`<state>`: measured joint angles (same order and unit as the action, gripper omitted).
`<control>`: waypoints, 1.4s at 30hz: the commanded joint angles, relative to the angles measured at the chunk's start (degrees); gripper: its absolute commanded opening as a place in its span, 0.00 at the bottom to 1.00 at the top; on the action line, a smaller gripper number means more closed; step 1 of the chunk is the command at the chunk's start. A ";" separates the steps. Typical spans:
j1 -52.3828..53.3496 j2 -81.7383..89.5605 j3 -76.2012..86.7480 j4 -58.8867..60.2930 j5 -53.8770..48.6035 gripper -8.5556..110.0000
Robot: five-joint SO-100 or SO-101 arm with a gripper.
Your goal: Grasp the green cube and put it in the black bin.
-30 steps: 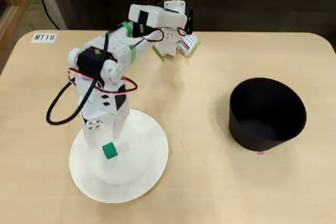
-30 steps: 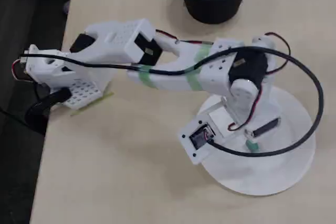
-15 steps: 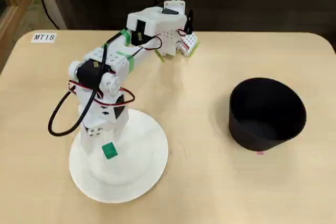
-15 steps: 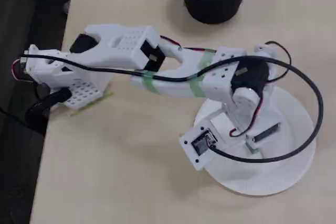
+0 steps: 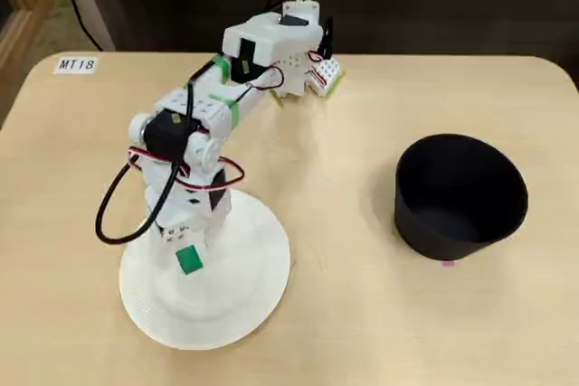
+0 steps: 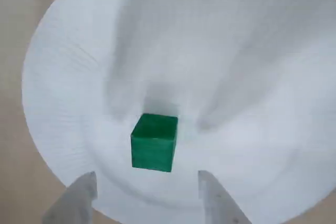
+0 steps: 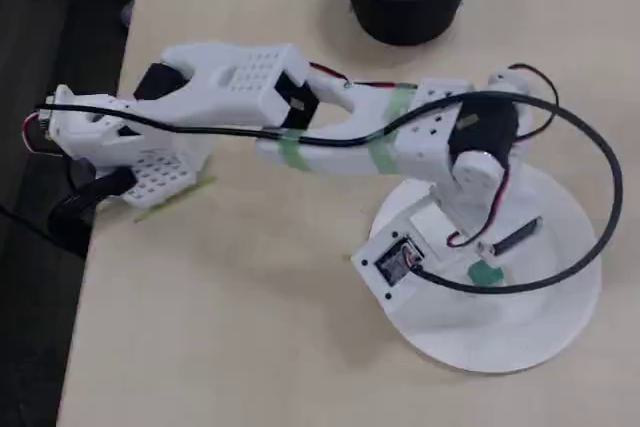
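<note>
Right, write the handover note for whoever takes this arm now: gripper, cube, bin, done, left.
Gripper: open, empty, poised just above the plate, fingers either side of the cube's line in the wrist view.
Small bright-green cube: resting on the round white plate, just ahead of the fingertips, not touched.
Round matte-black bin: on the tan table, right of the plate in a fixed view; nothing visible in the part of its inside that shows.
Done: approach to the cube.
Left: advance, close, lift, carry, drop in the bin.

Pale wood table (image 5: 362,314), rounded corners; dark backdrop behind; even light.
</note>
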<state>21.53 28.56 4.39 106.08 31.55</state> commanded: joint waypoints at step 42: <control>-0.35 5.98 -13.10 -0.09 -3.16 0.07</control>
<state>22.94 23.47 -6.24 106.08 30.23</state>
